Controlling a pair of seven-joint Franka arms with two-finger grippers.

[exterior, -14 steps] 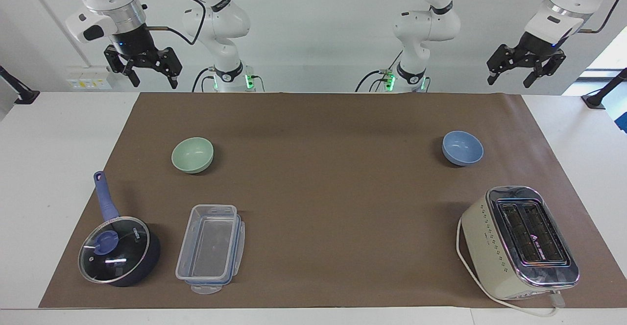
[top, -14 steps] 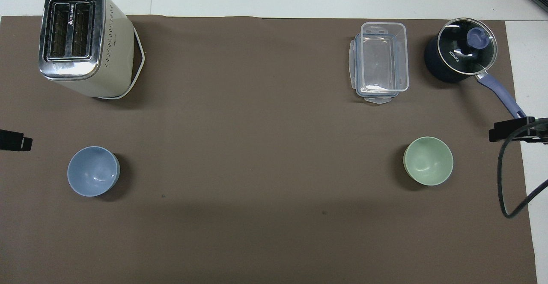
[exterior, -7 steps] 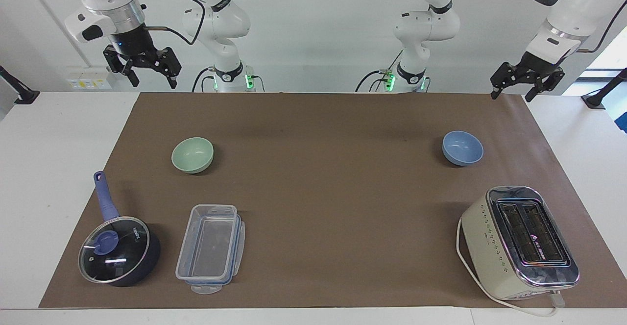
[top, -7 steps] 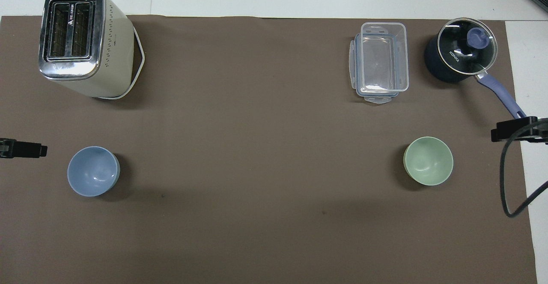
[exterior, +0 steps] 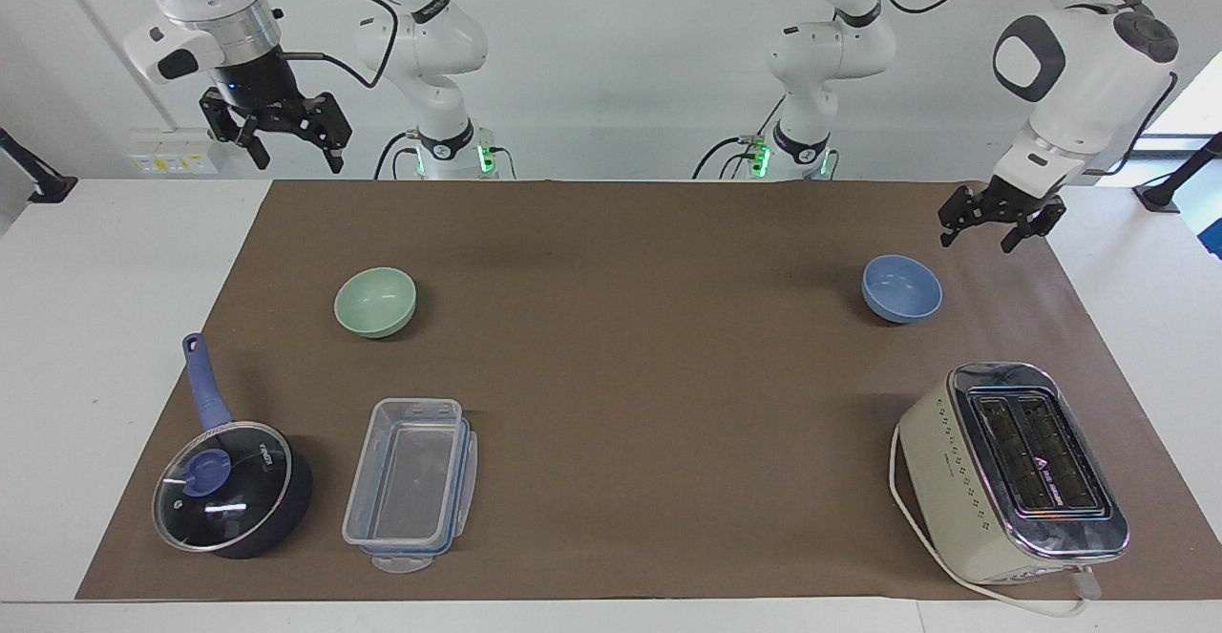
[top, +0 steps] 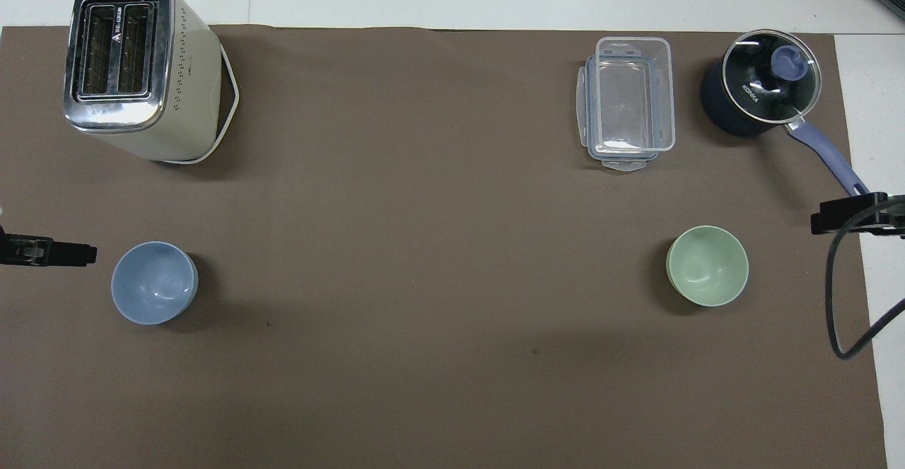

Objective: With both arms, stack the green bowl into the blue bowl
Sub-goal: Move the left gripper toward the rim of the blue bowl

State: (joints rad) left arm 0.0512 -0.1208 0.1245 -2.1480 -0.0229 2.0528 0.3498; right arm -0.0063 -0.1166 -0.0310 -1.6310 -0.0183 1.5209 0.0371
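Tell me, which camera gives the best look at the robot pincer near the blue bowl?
The facing view: the whole left pincer shows, open, raised over the mat beside the blue bowl, touching nothing. The overhead view catches only its dark tip at the picture's edge, by the bowl.

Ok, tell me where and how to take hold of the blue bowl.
Take the blue bowl by its rim, coming straight down from above. It stands upright with the mouth open and nothing inside, so one finger can probably slip inside the wall and one outside. Its round, sloping sides offer little to pinch. The left claw, open, hangs beside it toward the left arm's end, so the rim on that side looks handiest.
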